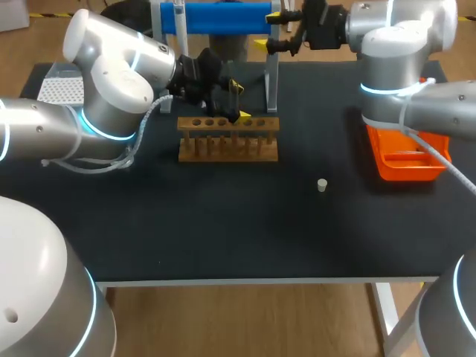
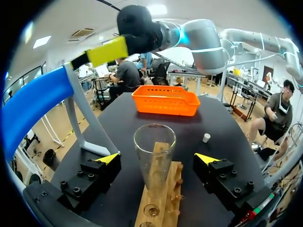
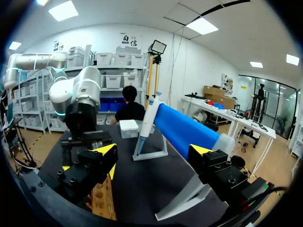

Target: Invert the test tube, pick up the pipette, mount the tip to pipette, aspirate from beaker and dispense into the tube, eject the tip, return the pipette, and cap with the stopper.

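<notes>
Left gripper (image 2: 156, 159) and right gripper (image 3: 152, 151) both stand spread wide.

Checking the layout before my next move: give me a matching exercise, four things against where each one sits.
Things:
1 tube
2 stopper
3 pipette
4 basket

Places:
A on the stand at the far edge
B upright in the wooden rack
C alone on the bare table
D at the table's right side, partly under the right arm

Pairs: 1-B, 2-C, 3-A, 4-D
</notes>
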Controlling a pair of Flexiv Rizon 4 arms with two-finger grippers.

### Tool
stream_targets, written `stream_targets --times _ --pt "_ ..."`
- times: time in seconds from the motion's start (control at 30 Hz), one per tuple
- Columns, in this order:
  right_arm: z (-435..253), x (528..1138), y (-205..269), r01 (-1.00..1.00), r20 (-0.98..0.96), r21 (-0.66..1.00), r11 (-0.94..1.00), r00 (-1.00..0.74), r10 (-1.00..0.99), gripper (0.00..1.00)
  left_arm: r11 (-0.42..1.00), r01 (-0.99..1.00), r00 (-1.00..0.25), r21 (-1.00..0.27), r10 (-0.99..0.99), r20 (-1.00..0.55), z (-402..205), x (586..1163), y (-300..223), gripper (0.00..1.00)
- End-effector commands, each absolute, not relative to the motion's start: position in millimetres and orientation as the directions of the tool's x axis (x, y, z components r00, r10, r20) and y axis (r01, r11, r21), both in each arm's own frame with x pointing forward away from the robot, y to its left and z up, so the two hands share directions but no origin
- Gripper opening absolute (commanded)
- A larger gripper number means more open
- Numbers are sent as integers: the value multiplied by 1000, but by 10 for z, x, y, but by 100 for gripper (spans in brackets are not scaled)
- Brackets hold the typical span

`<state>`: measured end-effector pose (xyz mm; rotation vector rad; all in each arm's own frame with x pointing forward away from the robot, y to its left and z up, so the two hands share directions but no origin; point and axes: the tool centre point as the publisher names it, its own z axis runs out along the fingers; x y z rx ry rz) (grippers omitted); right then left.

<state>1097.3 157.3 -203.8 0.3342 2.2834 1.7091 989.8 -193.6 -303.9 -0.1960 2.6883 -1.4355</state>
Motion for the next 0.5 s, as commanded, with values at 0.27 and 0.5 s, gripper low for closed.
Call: stream_targets --times 0.27,0.5 --pt "-2116 10157 598 -8 -128 943 331 -932 340 100 550 -72 -988 -832 -154 -16 -3044 9899 -1937 100" --pt "-2215 9654 131 17 -109 940 340 -931 349 100 550 -72 -988 -832 -154 -16 -3044 9899 -1937 100"
